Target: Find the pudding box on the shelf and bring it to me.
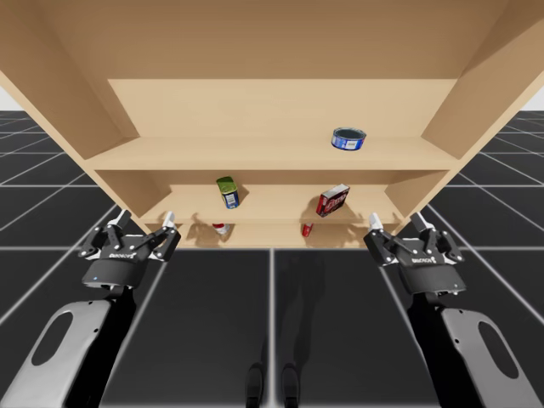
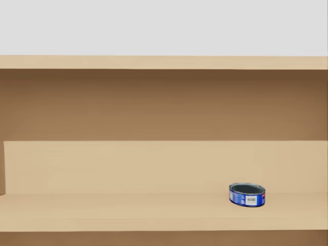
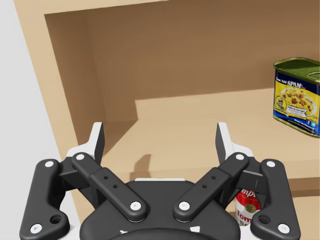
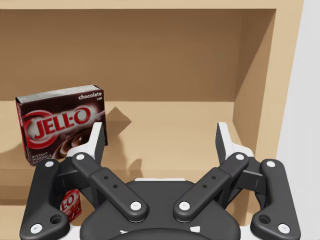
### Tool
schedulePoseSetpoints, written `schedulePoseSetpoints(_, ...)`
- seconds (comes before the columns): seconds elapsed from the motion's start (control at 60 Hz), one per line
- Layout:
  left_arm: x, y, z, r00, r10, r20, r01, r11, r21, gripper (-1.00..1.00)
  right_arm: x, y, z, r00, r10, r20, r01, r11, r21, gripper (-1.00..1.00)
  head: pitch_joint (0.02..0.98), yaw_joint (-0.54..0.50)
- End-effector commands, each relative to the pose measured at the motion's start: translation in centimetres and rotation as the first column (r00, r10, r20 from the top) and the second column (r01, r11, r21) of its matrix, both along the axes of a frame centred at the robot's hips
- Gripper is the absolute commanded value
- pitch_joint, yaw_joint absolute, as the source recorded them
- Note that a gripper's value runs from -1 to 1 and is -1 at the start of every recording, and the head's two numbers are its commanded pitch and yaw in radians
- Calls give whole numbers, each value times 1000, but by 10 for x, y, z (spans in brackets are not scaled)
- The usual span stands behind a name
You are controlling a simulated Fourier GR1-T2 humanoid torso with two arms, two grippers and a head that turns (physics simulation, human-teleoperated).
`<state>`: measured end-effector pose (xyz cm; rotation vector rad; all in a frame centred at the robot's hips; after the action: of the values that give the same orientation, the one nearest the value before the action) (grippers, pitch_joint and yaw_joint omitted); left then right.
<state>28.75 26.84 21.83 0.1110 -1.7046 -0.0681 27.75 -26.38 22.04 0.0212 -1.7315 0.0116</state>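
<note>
Pudding box (image 4: 60,122) dark brown, red-lettered, upright; left gripper (image 3: 160,132) and right gripper (image 4: 160,132) spread empty

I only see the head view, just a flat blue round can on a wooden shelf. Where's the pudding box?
Observer: The dark red pudding box stands on the shelf board below your flat blue round can.
Operator: Is a gripper close?
Observer: The right gripper is open before that board, with the box ahead and to one side, untouched.
Operator: Anything else there?
Observer: A yellow and blue rectangular tin stands left of the box.
</note>
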Motion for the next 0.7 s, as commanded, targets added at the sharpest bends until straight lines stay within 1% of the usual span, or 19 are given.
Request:
schedulePoseSetpoints(0.017,0,1,0,1000,1,0,-1,1000,0,-1000,-1,3,0,1000,-18,24,18,1000,12,-1000,55,-14)
schedulePoseSetpoints(0.033,0,1,0,1000,1,0,-1,1000,0,-1000,-2,3,0,1000,-8,26,8,1000,7,-1000,55,-15)
schedulePoseSetpoints(0.083,0,1,0,1000,1,-1,-1,1000,0,-1000,-1,5,0,999,35,18,-35,999,8,-1000,60,-15)
schedulePoseSetpoints(0.1,0,1,0,1000,1,-1,-1,1000,0,-1000,-1,5,0,999,34,13,-34,999,-4,-1000,65,-16)
schedulePoseSetpoints(0.15,0,1,0,1000,1,0,-1,1000,0,-1000,-1,5,0,999,36,10,-36,999,-4,-1000,77,-18)
schedulePoseSetpoints(0.217,0,1,0,1000,1,0,-1,1000,1,-1000,0,5,0,999,38,2,-38,999,-6,-1000,121,-23)
schedulePoseSetpoints(0.233,0,1,0,1000,3,-1,-3,1000,3,-1000,0,5,0,999,39,0,-39,999,-7,-1000,148,-26)
schedulePoseSetpoints(0.4,2,4,0,1000,20,-8,-20,1000,9,-1000,1,4,1,999,38,-12,-38,999,9,-1000,263,-25)
schedulePoseSetpoints(0.433,3,5,-1,1000,24,-10,-24,1000,11,-1000,1,5,1,999,37,-15,-37,999,9,-1000,296,-27)
schedulePoseSetpoints(0.483,3,5,-1,1000,23,-12,-23,1000,13,-1000,1,5,1,999,37,-16,-37,999,6,-1000,318,-32)
schedulePoseSetpoints(0.5,3,5,-1,1000,24,-12,-24,1000,15,-1000,1,5,1,999,36,-16,-36,999,5,-1000,342,-41)
schedulePoseSetpoints(0.617,3,4,-1,1000,22,-14,-22,1000,22,-1000,1,5,1,999,33,-15,-33,999,1,-1000,423,-97)
schedulePoseSetpoints(0.683,3,3,-2,1000,19,-14,-19,1000,24,-1000,1,5,1,999,33,-17,-33,999,0,-1000,452,-127)
schedulePoseSetpoints(0.7,2,3,-2,1000,18,-15,-17,1000,26,-1000,1,5,1,999,32,-17,-32,999,0,-1000,472,-150)
